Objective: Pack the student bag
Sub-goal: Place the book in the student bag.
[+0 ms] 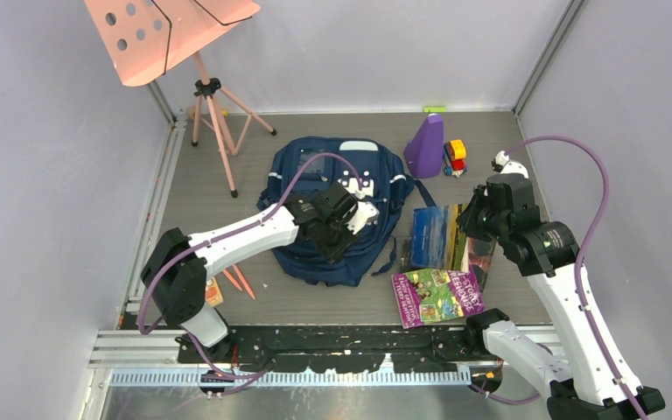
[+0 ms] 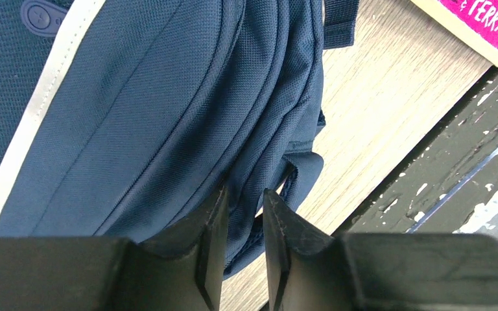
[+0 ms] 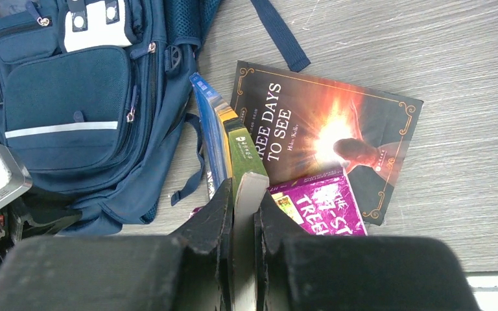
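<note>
The student bag (image 1: 315, 162), navy with white stripes, lies flat mid-table; it also shows in the left wrist view (image 2: 136, 97) and the right wrist view (image 3: 71, 97). My left gripper (image 1: 350, 219) hovers over its near edge. In the left wrist view the gripper (image 2: 245, 194) is slightly open, with a fold of the bag's fabric lying loose in the narrow gap. My right gripper (image 1: 472, 219) is to the right of the bag. In its wrist view the gripper (image 3: 243, 201) is shut on a green-spined book (image 3: 243, 152) that stands on edge.
The green-spined book has a blue cover. A dark "Three Days to See" book (image 3: 324, 123) and a purple book (image 1: 437, 296) lie beneath. A purple cone (image 1: 426, 144) and a toy (image 1: 455, 157) sit at the back right. A pink music stand (image 1: 214, 122) stands back left, with orange pencils (image 1: 238, 282) nearby.
</note>
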You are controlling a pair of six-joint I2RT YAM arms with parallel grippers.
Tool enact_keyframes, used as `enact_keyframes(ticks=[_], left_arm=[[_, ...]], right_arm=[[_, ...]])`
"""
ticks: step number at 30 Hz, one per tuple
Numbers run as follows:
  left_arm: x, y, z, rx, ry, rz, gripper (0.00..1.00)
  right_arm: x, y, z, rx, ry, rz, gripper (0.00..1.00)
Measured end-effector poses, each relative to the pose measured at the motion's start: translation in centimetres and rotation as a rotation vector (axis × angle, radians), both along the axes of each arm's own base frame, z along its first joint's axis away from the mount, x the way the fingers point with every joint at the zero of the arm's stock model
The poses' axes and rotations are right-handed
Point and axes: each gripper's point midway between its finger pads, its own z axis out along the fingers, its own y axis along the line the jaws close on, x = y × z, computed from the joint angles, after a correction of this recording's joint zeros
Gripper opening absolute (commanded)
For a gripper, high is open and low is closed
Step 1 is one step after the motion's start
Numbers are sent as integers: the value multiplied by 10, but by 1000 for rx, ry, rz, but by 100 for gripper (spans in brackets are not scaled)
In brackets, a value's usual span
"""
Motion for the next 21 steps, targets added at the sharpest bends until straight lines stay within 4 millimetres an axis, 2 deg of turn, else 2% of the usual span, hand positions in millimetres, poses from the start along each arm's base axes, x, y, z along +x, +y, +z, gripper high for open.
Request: enact_keyframes(ticks=[3, 6, 14, 18, 21], left_arm=[[0, 0, -1, -3, 8, 2, 36], [1, 0, 0, -7, 9, 5, 35], [11, 4, 1, -15, 1, 34, 22], [14, 5, 1, -16, -6, 46, 19], [16, 6, 1, -13, -14, 50, 10]], right_arm=[[0, 0, -1, -2, 2, -1, 1], [0, -1, -1, -3, 2, -1, 1], [0, -1, -1, -5, 2, -2, 1], [0, -1, -1, -5, 2, -2, 1], [0, -1, -1, -5, 2, -2, 1]])
